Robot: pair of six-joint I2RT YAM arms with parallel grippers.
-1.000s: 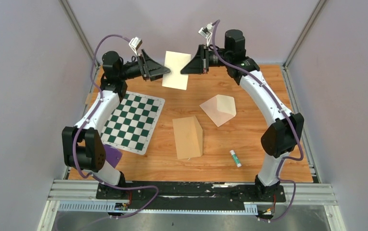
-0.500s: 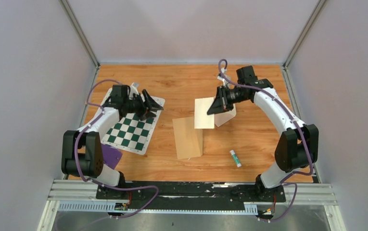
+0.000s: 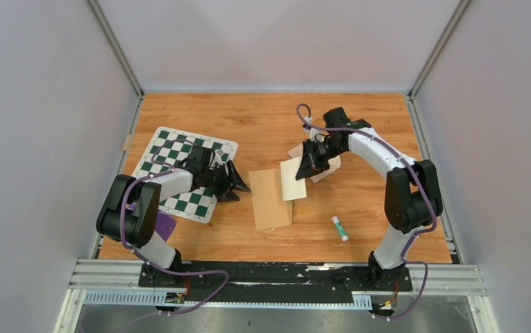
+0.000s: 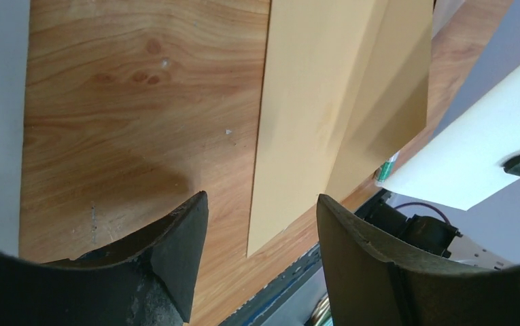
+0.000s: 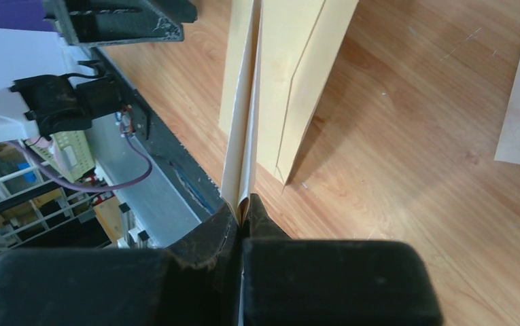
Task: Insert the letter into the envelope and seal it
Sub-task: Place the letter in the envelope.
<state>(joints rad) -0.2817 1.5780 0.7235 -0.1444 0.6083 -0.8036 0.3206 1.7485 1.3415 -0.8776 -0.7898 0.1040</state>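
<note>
1. Grey panel walls close in a wooden counter (image 3: 373,125), with both arm bases bolted along its near edge.
2. A tan envelope (image 3: 268,201) lies flat near the middle of the counter. Its flap, along the right side, is raised off the body.
3. The letter (image 3: 291,182), a cream sheet folded double, hangs in the air just right of the envelope. From above, its lower left part overlaps the envelope's flap side. The left wrist view shows it lifted clear of the wood and apart from the envelope. Whether any of it has entered the pocket cannot be told.
4. A pale pink envelope with a cream flap (image 3: 327,168) lies flat on the counter, partly under the right gripper (image 3: 309,166).
5. A white glue stick (image 3: 339,227) lies near the envelope's lower right corner, apart from it.
6. A green and white chessboard mat (image 3: 172,149) covers the left of the counter, and a purple piece (image 3: 164,225) sits at its near corner by the left arm's base.
7. The right arm reaches out from its base and bends back toward the centre, its wrist aimed left at the envelope. Its jaws are pressed together on the letter's folded edge.
8. The left arm is folded low across the chessboard mat. The left gripper (image 3: 237,179) points right, just beside the envelope's left edge, with its jaws spread wide and nothing between them.
</note>
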